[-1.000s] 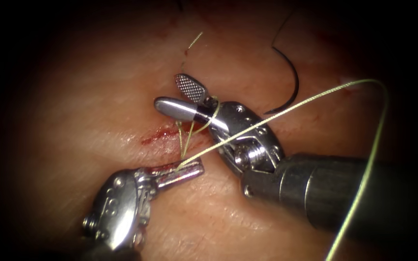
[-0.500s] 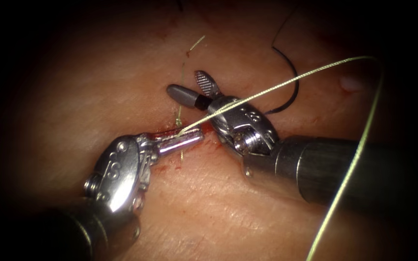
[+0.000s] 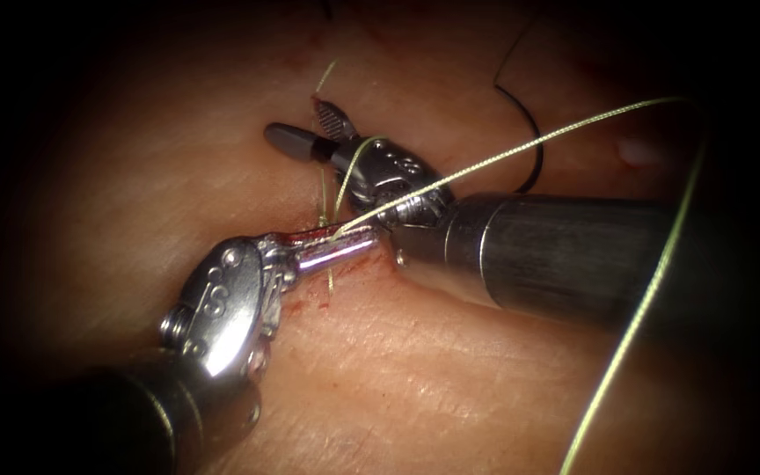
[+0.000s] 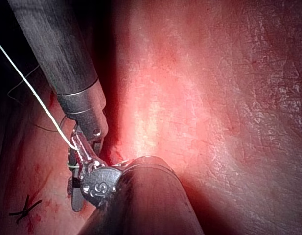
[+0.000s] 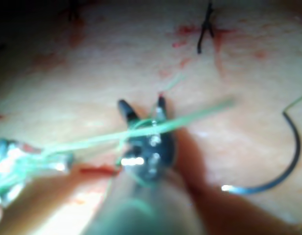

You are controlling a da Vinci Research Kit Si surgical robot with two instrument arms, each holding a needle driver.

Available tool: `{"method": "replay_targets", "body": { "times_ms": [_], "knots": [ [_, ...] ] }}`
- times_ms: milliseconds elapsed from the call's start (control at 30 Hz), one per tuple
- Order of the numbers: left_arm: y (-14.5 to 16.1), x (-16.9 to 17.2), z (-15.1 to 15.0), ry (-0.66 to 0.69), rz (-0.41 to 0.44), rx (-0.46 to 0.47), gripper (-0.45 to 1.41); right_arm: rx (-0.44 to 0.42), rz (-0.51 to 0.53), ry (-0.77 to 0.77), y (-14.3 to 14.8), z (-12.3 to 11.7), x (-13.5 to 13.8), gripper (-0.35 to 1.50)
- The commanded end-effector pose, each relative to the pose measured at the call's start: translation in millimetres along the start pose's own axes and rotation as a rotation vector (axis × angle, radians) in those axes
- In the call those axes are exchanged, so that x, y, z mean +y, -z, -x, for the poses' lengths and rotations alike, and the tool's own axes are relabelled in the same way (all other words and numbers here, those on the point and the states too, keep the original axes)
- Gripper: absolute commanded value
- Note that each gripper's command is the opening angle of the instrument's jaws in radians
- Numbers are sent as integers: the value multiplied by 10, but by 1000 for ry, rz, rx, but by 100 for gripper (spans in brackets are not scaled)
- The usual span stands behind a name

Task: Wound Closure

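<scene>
Tissue [image 3: 380, 369] carries a short cut [image 3: 310, 236] with red fluid [image 3: 305, 303] along it, lying directly under the tips of the left tool [image 3: 336, 249]. That tool's jaws are clamped on the thread [image 3: 521, 149], which runs slack from between them up and away to the right, then curves down past the right tool's shaft. Short strands of the same thread rise from the cut just beyond the left jaws and wrap around the neck of the right tool [image 3: 310, 132], so a loop sits on it. The right tool's jaws stand apart and hold nothing, their tips pointing at a loose thread end [image 3: 327, 75] lying on the tissue just ahead of them. The needle [image 3: 529, 141] lies free on the tissue to the right of the cut, behind the right tool, not in the tissue. A finished dark stitch [image 5: 205, 27] shows farther off. Judging by this, the thread is through both edges and a knot is under way; tightening and trimming remain.
</scene>
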Motion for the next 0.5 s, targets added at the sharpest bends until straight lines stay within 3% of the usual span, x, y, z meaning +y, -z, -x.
{"method": "replay_targets", "body": {
  "times_ms": [33,133,400,500],
  "knots": [
    [-4,-3,5,0,1,-2,-45,-12,4,8,-12,0,-4,131],
    [-3,-1,5,0,0,-2,-45,-73,42,30,-18,8,-6,131],
    [-3,0,5,0,0,-2,-45,-92,58,52,-21,5,-7,131],
    [-3,0,4,1,1,-2,-45,-100,68,64,-21,6,-8,123]
  ]
}}
